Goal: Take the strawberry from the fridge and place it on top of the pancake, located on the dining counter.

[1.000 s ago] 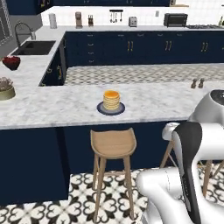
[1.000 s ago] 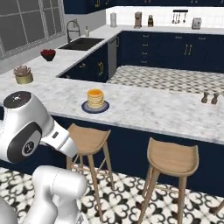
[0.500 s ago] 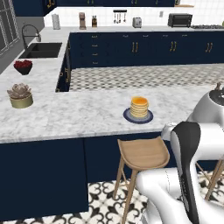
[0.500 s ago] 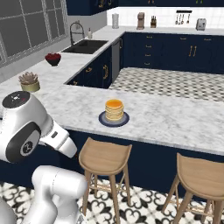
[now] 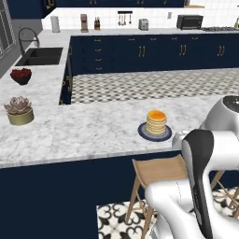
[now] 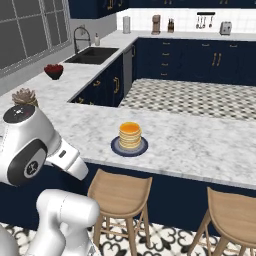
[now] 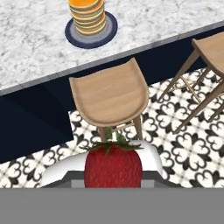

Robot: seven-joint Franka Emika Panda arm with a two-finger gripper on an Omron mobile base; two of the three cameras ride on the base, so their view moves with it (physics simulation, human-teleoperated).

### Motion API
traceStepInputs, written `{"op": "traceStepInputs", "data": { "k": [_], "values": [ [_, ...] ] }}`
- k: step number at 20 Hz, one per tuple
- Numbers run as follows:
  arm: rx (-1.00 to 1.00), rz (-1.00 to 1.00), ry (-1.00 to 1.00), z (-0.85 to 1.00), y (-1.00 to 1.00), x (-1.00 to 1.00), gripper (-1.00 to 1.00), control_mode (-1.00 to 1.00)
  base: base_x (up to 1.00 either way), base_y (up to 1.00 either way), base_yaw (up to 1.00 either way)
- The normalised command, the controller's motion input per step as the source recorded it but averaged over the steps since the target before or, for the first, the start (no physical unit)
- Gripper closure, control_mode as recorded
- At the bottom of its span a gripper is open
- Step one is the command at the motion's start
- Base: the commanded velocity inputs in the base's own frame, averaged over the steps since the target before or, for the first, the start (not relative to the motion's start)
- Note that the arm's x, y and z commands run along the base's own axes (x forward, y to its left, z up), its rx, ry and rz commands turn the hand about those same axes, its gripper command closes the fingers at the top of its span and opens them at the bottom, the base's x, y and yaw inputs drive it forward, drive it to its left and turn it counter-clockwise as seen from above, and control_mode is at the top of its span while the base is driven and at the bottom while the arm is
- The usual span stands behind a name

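The strawberry [image 7: 113, 166], red with a green leafy cap, sits at the bottom middle of the hand view, held in my gripper [image 7: 113, 178], which is shut on it. The pancake [image 7: 87, 15] is a golden-orange stack on a small dark round plate [image 7: 72, 36], far above the berry in that view. It stands near the front edge of the dining counter [image 5: 84, 130], seen as the pancake [image 5: 156, 122] from the left and the pancake [image 6: 130, 135] from the right. My arm is folded low in front of the counter [image 6: 200, 145].
Wooden stools stand against the counter's navy base: one stool [image 7: 109, 94] directly below the pancake, another stool [image 6: 235, 212] to the right. A potted succulent [image 5: 19, 111], a dark bowl of red fruit [image 5: 21, 74] and a sink [image 5: 42, 55] lie along the left counter.
The base has driven, so the whole scene has shifted in both base views. The pancake and counter now appear nearer and further right in the left base view.
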Motion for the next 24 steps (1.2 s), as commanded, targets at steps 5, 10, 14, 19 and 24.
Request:
{"op": "traceStepInputs", "data": {
  "k": [5, 10, 14, 19, 24],
  "values": [
    [0.00, 0.00, 0.00, 0.00, 0.00, 0.00, 1.00, 1.00, 0.55, 0.03, -0.02],
    [0.00, 0.00, 0.00, 0.00, 0.00, 0.00, 1.00, 1.00, 0.57, 0.03, 0.02],
    [-0.01, 0.08, 0.00, 0.17, 0.00, 0.85, 1.00, -1.00, 0.00, 0.00, 0.00],
    [-0.03, 0.00, 0.00, 0.14, 0.00, 1.00, 1.00, -1.00, 0.00, 0.00, 0.00],
    [-0.01, 0.00, 0.00, -0.02, -0.06, 1.00, 1.00, -1.00, 0.00, 0.00, 0.00]
  ]
}}
